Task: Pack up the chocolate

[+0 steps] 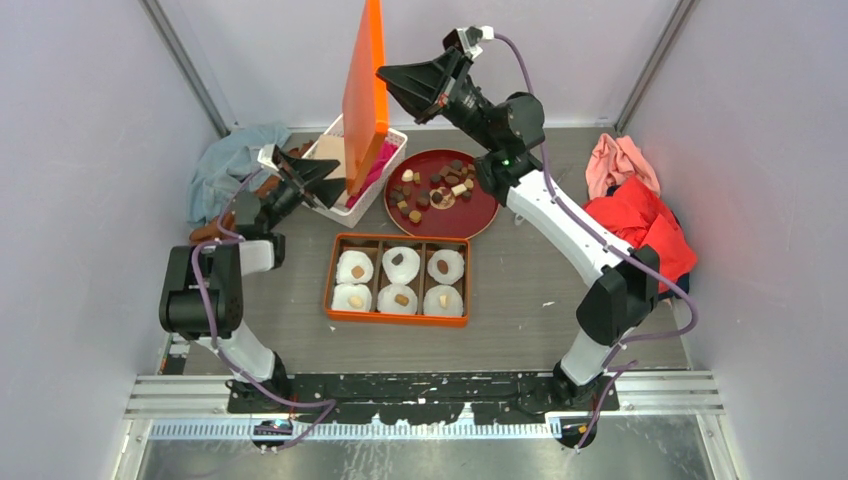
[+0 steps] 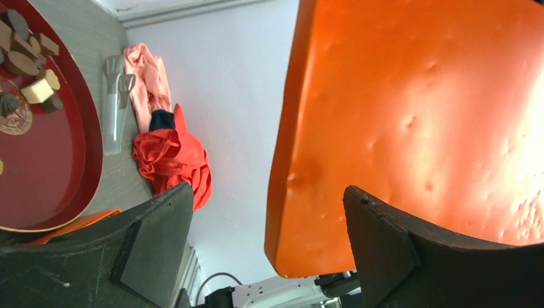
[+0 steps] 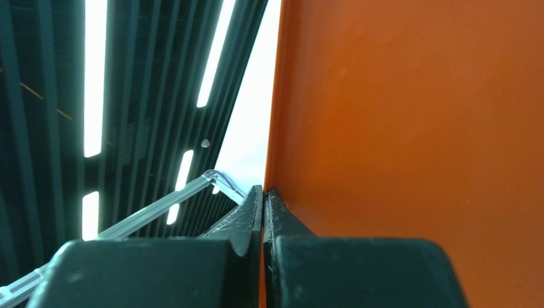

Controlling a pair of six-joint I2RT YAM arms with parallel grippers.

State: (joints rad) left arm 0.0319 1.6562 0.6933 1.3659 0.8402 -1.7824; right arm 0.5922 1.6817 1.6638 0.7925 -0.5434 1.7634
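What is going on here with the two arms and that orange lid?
The right pincer is shut on one edge of the orange lid and holds it upright above the table. The left pincer stands open near the lid's lower end, not gripping it. In the orange box, each of the six paper cups holds a piece of chocolate. More pieces lie on the red plate.
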